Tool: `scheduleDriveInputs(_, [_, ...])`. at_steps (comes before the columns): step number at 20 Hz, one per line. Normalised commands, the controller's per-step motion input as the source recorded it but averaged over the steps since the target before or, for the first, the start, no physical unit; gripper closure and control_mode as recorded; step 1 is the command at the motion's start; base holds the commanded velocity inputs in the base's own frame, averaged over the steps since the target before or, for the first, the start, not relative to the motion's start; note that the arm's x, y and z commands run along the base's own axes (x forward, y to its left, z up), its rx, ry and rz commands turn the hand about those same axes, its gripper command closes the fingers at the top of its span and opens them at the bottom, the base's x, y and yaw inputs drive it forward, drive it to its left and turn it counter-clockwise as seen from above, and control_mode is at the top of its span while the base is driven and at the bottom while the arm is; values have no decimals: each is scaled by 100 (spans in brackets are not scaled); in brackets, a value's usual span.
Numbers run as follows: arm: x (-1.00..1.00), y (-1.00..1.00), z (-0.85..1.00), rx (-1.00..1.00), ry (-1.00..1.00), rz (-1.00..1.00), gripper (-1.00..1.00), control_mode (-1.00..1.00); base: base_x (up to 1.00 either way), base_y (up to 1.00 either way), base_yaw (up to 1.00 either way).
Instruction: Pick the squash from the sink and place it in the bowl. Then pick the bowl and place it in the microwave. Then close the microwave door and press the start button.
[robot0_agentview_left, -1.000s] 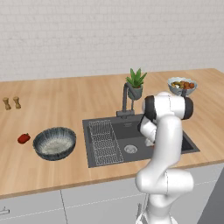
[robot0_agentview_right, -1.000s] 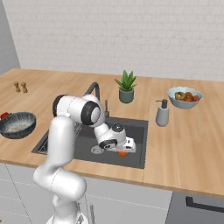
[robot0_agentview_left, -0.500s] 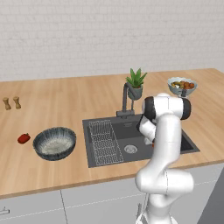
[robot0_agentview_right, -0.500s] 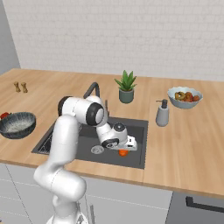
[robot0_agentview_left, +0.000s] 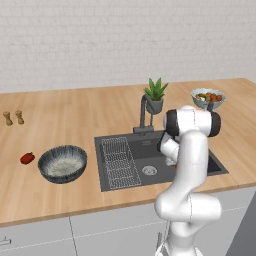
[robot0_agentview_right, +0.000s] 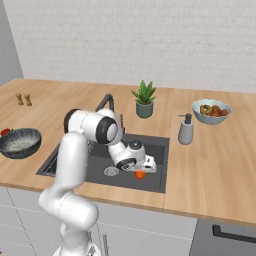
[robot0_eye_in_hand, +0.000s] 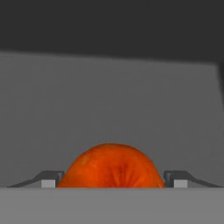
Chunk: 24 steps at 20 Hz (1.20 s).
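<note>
Hand view: end effector (robot0_eye_in_hand: 112, 179) astride squash (robot0_eye_in_hand: 111, 166)

The sink (robot0_agentview_left: 160, 160) is viewed from behind and to the arm's left by one base camera, and from behind and to its right (robot0_agentview_right: 107, 157) by the other, both angled forward and down from some way off. The same counter (robot0_agentview_left: 65, 120) is shared. The hand camera is held very near the squash (robot0_eye_in_hand: 111, 167), directly ahead of the hand.

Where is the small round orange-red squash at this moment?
The small round orange-red squash lies on the floor of the dark grey sink, near its front wall in the right base view, between the gripper's two dark fingertips.
</note>
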Motion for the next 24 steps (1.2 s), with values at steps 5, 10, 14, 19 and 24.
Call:
scheduleDriveInputs(5, [-65, 0, 58, 0, -18, 0, 100, -100, 0, 0, 0])
scheduleDriveInputs(10, [-60, 0, 89, 0, -19, 0, 100, -100, 0, 0, 0])
scheduleDriveInputs(14, [-66, 0, 100, 0, -10, 0, 100, -100, 0, 0, 0])
scheduleDriveInputs(19, [-78, 0, 100, 0, -7, 0, 100, -100, 0, 0, 0])
scheduleDriveInputs(24, [-33, 0, 100, 0, -2, 0, 100, -100, 0, 0, 0])
